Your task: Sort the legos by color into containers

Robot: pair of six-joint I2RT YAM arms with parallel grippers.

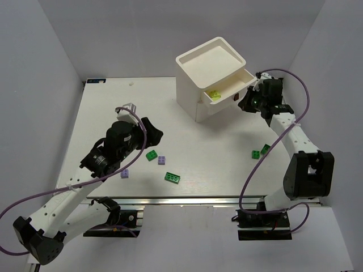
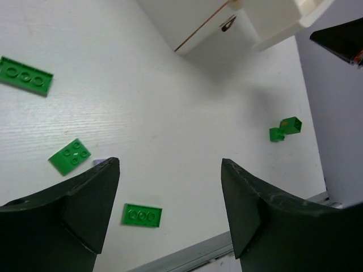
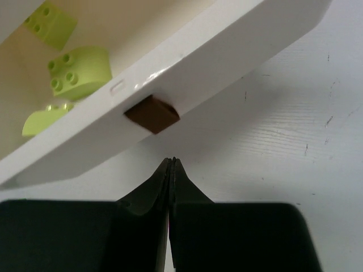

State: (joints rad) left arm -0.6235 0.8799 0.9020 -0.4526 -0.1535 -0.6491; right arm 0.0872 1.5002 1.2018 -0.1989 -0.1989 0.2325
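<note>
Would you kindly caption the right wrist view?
Right jaws shut just short of the open drawer's brown pull, yellow-green legos inside.

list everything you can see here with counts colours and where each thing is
table: one, white, under everything
chest: one, white, far right part of the table
drawer: one open, white, top of the chest
pull: one, brown, on the drawer front
yellow-green legos: three, in the open drawer
green legos: five, three by the left gripper, two near the right arm
purple legos: two, light purple, near the left arm
arms: two, white and black, near edge
left gripper: black, open, above the table
right gripper: black, shut, just short of the pull
</note>
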